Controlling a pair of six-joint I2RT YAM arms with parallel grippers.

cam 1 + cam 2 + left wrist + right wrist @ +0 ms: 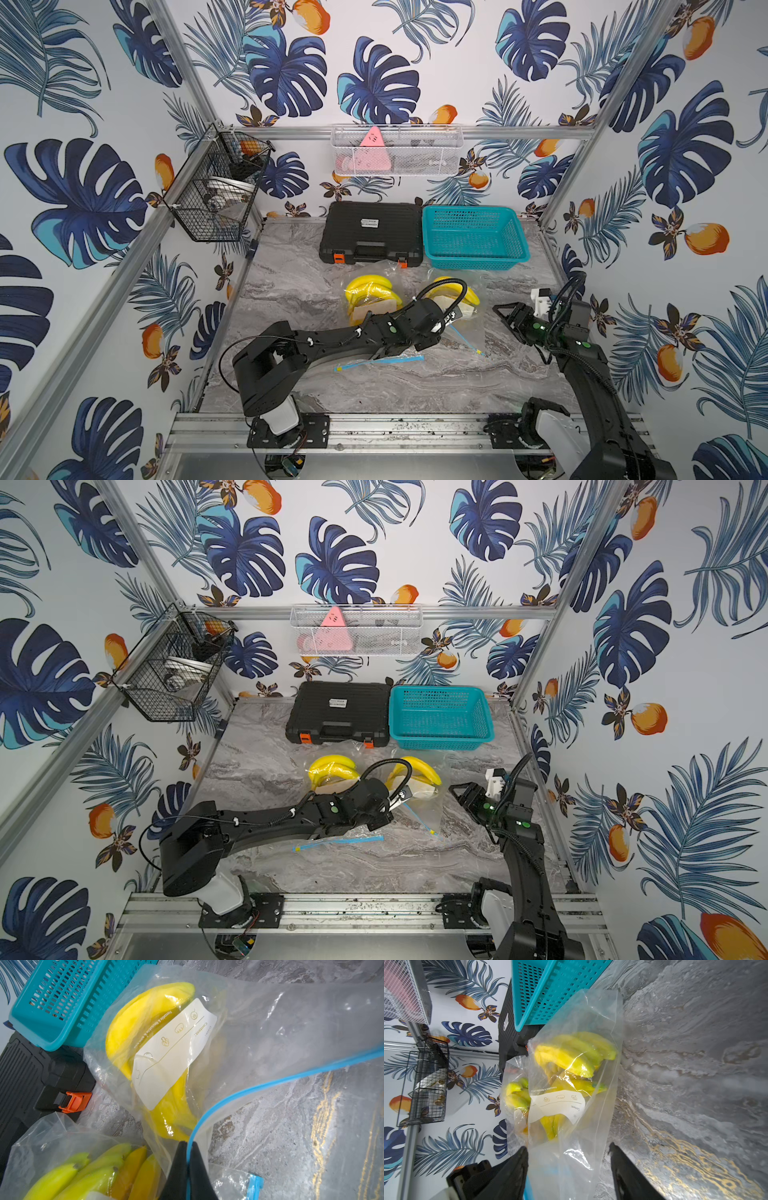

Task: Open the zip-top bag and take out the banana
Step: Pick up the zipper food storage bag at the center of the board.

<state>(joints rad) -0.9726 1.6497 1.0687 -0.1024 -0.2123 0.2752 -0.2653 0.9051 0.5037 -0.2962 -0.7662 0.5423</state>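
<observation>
Crowding zip-top bag (pixel 270 1022): basket (pixel 52 1001), black case (pixel 25 1076).

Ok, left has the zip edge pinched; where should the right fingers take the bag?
Pinch the zip-top bag's loose film beside the blue zip strip, coming in from the robot's right. The left fingers anchor one lip, and the open right fingers are still short of the film.

Front of grey marble tabletop (pixel 415 386) lying open
Black ribbed plastic case (pixel 372 232) and teal perforated basket (pixel 473 262) are blocking the back.
</observation>
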